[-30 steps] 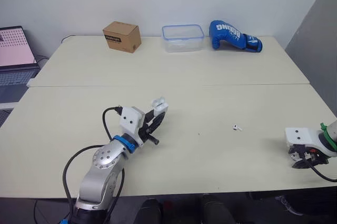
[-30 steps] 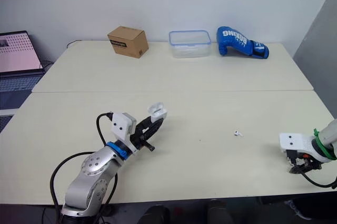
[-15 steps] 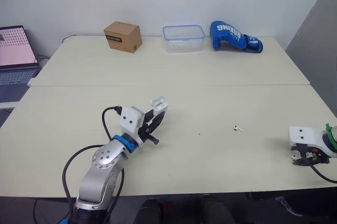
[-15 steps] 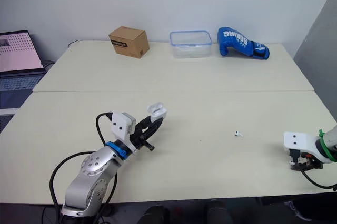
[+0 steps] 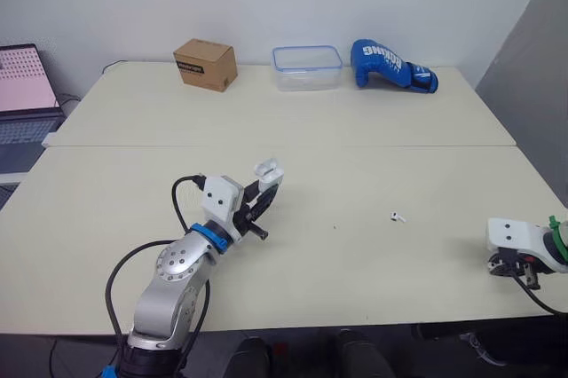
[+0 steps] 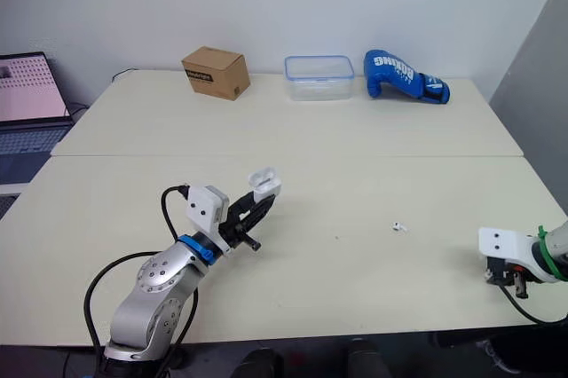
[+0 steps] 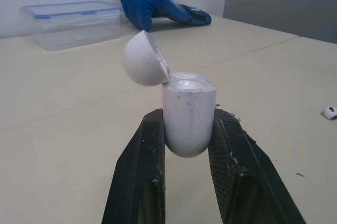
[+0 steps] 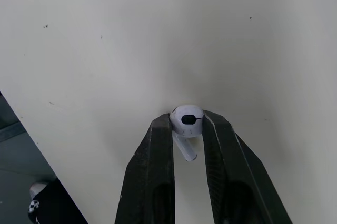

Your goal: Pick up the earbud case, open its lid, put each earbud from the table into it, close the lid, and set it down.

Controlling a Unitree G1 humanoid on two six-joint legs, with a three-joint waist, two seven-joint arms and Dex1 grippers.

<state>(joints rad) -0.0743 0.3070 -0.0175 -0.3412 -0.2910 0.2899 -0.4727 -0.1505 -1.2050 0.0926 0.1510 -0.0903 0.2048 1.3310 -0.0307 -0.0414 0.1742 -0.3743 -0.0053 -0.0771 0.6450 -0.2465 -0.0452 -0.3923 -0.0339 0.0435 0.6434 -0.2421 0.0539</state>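
White glossy plastic forms the rounded earbud case. It is judged light, rigid and slippery, and the thin hinged dome lid is its weak point. Take hold on the lower body, across the two broad sides, clear of the hinge and the open cavity.

Left gripper: the two black fingers are closed to the width of the case body and clamp its lower half from both sides. The case stands upright between them, with the lid swung open and tilted back. It is held above the cream table, left of centre. Whether the cavity holds anything cannot be told.

The small white stemmed earbud is judged very light, hard and smooth, and it is likely to pivot or slip out under an uneven pinch. Hold it across the bulb head and leave the stem free.

Right gripper: the fingers are nearly closed and pinch the bulb head at their tips. The stem points down into the gap between them. This gripper is near the front right edge of the table, well apart from the case. Whether the earbud rests on the surface or is lifted off it cannot be told.

A second white earbud lies loose on the table between the two grippers, nearer the right one
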